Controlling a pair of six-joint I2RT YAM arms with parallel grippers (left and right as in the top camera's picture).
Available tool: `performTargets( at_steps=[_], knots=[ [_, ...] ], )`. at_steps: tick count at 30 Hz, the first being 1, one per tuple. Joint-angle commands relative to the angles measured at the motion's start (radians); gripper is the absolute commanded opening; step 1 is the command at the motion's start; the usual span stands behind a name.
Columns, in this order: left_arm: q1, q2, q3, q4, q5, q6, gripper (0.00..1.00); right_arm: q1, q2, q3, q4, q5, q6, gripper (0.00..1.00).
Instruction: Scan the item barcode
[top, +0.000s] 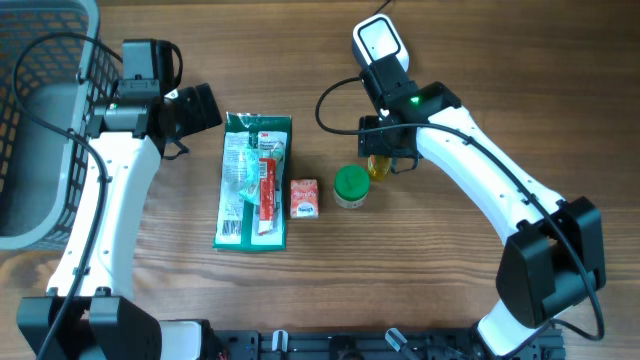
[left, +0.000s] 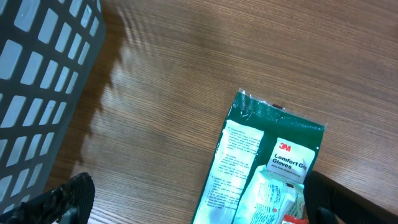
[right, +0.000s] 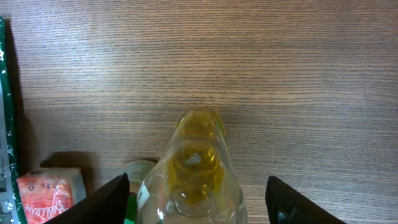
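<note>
A clear bottle of yellow liquid (right: 198, 168) stands between the fingers of my right gripper (right: 196, 200). The jaws are open, with a narrow gap on each side of the bottle. From overhead the bottle (top: 378, 167) peeks out under that gripper (top: 386, 158), just right of a green-lidded jar (top: 351, 186). A white-headed barcode scanner (top: 380, 42) with a black cable lies at the back, by the right wrist. My left gripper (top: 196, 108) hangs open over bare wood beside the top of a green glove pack (left: 261, 162); nothing is between its fingers (left: 69, 196).
The green glove pack (top: 255, 180) carries a red-and-white tube. A small orange box (top: 304, 198) lies between the pack and the jar. A grey mesh basket (top: 40, 120) fills the far left and shows in the left wrist view (left: 43, 68).
</note>
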Motion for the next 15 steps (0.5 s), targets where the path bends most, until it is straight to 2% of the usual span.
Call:
performTargets(
  at_steps=[1,2,8,10,15],
  knots=[
    [0.006,0.003,0.005,-0.001,-0.005,-0.009,1.00,-0.002,0.013,-0.005,0.007,0.002,0.008,0.71],
    [0.006,0.003,0.005,-0.001,-0.005,-0.009,1.00,-0.003,0.012,0.000,0.010,-0.011,0.006,0.75],
    [0.006,0.003,0.005,-0.001,-0.005,-0.009,1.00,-0.036,0.012,0.097,-0.066,-0.109,0.004,0.77],
    [0.006,0.003,0.005,-0.001,-0.005,-0.009,1.00,-0.037,0.012,0.124,-0.108,-0.111,0.005,0.88],
    [0.006,0.003,0.005,-0.001,-0.005,-0.009,1.00,-0.037,0.012,0.156,-0.168,-0.126,0.007,0.92]
  ],
)
